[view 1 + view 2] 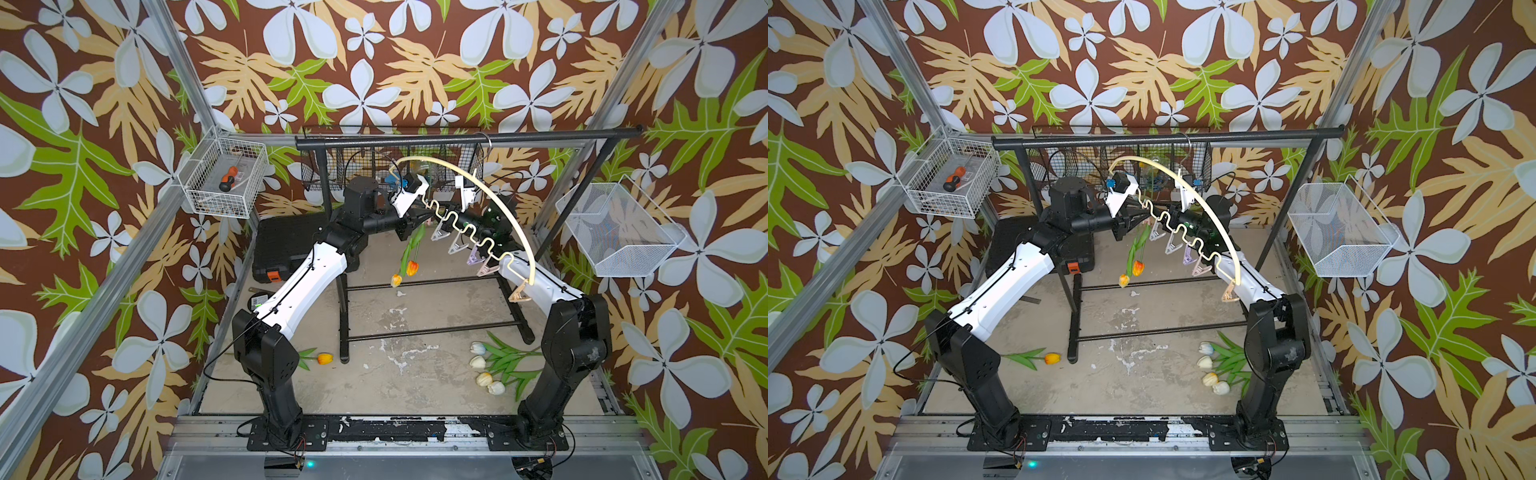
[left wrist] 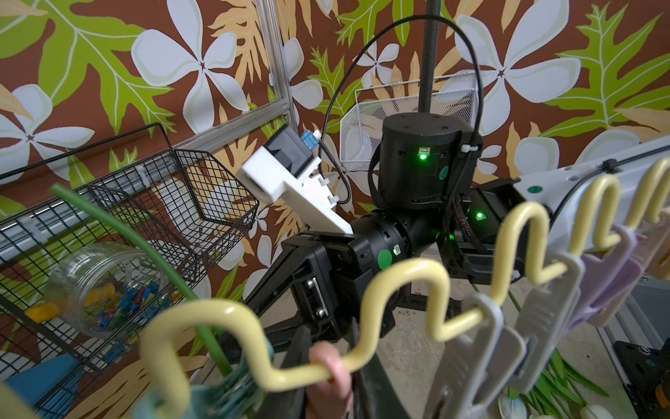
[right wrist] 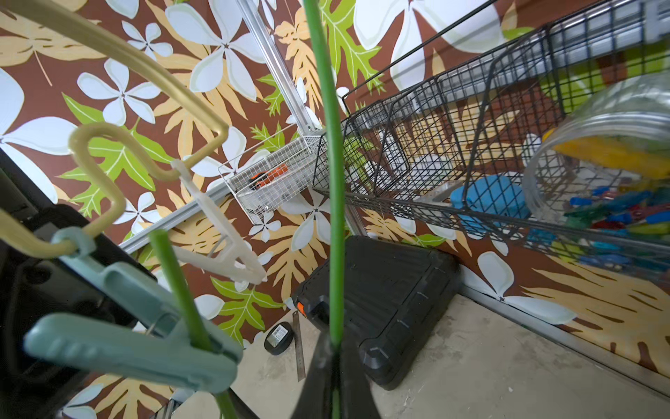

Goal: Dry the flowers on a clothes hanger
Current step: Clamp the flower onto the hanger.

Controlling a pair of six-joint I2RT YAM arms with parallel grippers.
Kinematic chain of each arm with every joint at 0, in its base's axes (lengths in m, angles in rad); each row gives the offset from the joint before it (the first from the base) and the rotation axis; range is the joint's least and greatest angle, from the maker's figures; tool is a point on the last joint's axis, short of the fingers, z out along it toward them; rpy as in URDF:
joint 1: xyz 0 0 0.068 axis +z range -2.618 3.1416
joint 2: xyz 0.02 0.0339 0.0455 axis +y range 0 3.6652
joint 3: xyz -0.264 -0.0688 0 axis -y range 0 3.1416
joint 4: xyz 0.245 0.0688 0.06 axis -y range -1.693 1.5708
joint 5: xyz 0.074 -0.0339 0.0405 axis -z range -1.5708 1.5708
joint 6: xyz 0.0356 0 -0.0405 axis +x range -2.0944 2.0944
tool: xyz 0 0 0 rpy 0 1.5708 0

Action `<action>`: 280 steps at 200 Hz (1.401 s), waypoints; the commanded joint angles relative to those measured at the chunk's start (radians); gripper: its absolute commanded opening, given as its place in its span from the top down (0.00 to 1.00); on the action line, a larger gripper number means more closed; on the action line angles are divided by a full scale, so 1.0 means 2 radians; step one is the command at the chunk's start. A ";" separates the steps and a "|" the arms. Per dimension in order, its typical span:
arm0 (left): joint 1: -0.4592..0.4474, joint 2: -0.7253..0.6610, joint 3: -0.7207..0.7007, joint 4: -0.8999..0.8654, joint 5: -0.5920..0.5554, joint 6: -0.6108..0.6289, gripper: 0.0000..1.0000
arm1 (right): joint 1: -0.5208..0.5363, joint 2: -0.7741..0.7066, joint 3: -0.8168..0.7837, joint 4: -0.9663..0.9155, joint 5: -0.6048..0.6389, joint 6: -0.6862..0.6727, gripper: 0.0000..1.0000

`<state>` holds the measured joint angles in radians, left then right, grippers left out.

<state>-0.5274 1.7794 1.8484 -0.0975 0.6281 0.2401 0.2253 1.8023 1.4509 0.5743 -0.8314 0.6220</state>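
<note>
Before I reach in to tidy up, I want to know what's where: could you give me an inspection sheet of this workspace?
Surface: grey concrete-look floor, white chipped patches.
Job's things: cream arc clothes hanger hooked on black metal garment rack; two orange tulips hang head down, one stem clipped in teal plastic clothespin; one orange tulip and four white tulips lie on the floor.
Clutter: black plastic case, steel ruler, black round disc.
Grippers: right pincer shut on a green stem; left pincer beside the clothespin, jaws unclear.
Cables: black cable loops beside the left arm's base.
Surroundings: floral wallpaper; white wire basket holding an orange-black screwdriver.
</note>
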 commanded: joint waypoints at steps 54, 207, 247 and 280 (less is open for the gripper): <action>-0.001 0.007 0.013 0.016 0.007 -0.008 0.78 | -0.019 -0.054 -0.072 0.029 0.004 0.015 1.00; 0.001 0.010 0.012 0.021 0.002 -0.018 0.79 | 0.029 -0.070 -0.165 0.194 -0.057 0.168 1.00; 0.004 0.009 0.008 0.021 0.002 -0.017 0.79 | 0.029 -0.076 -0.172 0.204 -0.065 0.181 1.00; 0.006 0.009 0.008 0.021 0.000 -0.017 0.79 | 0.029 -0.084 -0.181 0.202 -0.067 0.178 1.00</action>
<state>-0.5213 1.8000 1.8633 -0.0803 0.6312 0.2119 0.2817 1.6501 1.0977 0.9287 -0.9455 0.9695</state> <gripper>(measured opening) 0.210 0.065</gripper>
